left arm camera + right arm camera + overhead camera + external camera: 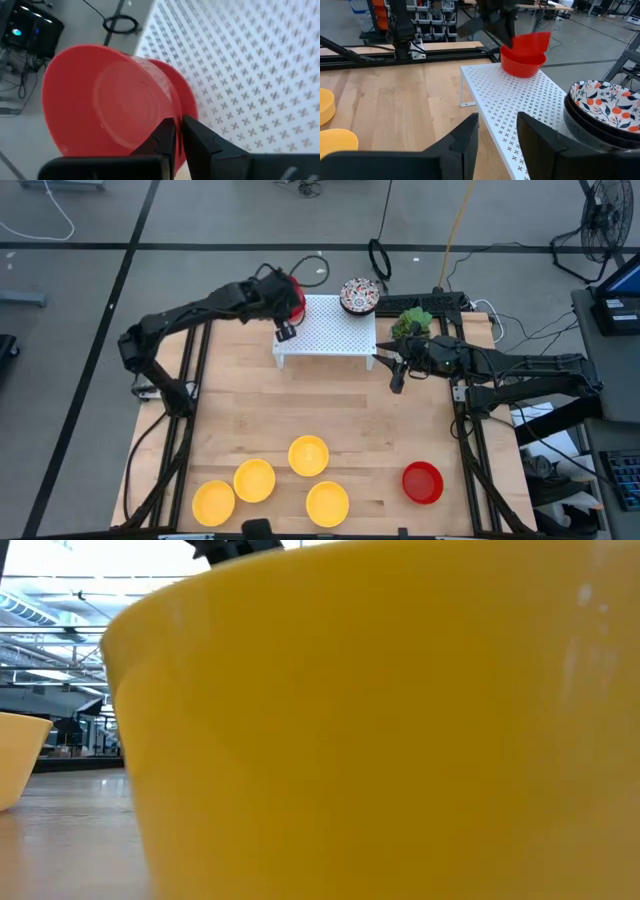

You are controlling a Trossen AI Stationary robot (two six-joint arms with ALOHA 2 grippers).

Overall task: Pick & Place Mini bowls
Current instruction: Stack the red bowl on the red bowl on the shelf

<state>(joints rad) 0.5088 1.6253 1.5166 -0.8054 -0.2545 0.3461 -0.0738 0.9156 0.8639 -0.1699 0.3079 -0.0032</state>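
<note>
Item: two nested glossy red round mini bowls (524, 52), the upper one held by the left gripper (176, 131) over the far left corner of the white perforated metal shelf (326, 333). We read its fingers (162, 140) as narrow, pinched on the rim of the upper bowl, with one finger inside and one outside. The upper bowl is tipped, mouth toward the wrist; the lower one looks seated on the shelf, mouth up. A round bowl has no long axis — only the mouth direction counts. To do this step well, we judge the lift should be straight up and slow, so the lower bowl stays behind. Also entered: stacked white floral-patterned bowls (602, 107) at the shelf's far right corner, just past the right gripper (497, 137) — fingers part open, empty, waiting over the shelf's right end; four plain yellow bowls (308, 455) and one red bowl (422, 482) on the wooden table (340, 405).
</note>
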